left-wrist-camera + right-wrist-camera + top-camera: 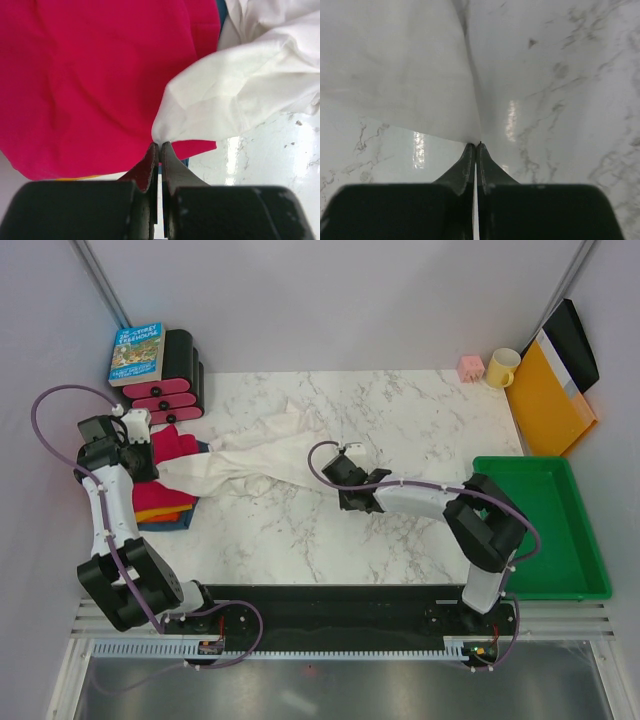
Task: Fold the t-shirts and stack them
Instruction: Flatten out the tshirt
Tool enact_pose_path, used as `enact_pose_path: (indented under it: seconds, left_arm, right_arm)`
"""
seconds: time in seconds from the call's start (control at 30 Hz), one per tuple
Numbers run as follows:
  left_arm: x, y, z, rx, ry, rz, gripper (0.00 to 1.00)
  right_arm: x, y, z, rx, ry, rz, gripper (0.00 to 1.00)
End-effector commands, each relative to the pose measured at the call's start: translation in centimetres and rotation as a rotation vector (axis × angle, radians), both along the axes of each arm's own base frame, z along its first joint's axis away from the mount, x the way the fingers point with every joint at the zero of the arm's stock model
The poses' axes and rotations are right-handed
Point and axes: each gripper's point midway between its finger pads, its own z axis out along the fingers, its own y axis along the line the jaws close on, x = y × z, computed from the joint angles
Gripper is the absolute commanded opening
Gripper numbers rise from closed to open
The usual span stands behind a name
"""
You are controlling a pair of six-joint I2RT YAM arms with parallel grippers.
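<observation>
Tension is what this step wants: both my grippers pinch the cream-white shirt [262,454], and to my mind the job now is to spread it flat on the marble table [400,540] before any fold. My left gripper [159,146] is clamped tight on a corner of the cloth at the lower middle of the left wrist view, with the magenta-pink shirt [85,75] filling the frame behind it. My right gripper [477,145] is closed on a thin edge at the lower middle of its own view, the fabric fanning up and away from the tips. I would draw the two ends apart evenly and low over the table, carrying the left end clear of the pile so nothing drags along. A jerk could slip so slight a pinch. From above, the shirt lies as a twisted, rumpled band from the left of the frame towards the centre, bunched along its upper middle. It looks thin, soft and heavily creased. The pink one tops a folded pile at the left edge, with an orange shirt [168,514] and a blue shirt [178,525] peeping out beneath.
</observation>
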Motion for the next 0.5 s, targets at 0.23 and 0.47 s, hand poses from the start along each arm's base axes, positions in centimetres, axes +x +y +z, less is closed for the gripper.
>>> enact_pose_path:
  seconds: [0.23,0.47]
  left_arm:
    - [5.4,-3.0,20.9,-0.076,-0.45,-0.081,0.02]
    - [2.3,-5.8,26.2,-0.044,-0.594,-0.15,0.02]
  right_arm:
    - [10.5,-6.4,38.0,0.076,-0.661,-0.175,0.0]
    - [7.4,-11.1,42.7,0.061,-0.76,-0.251,0.0]
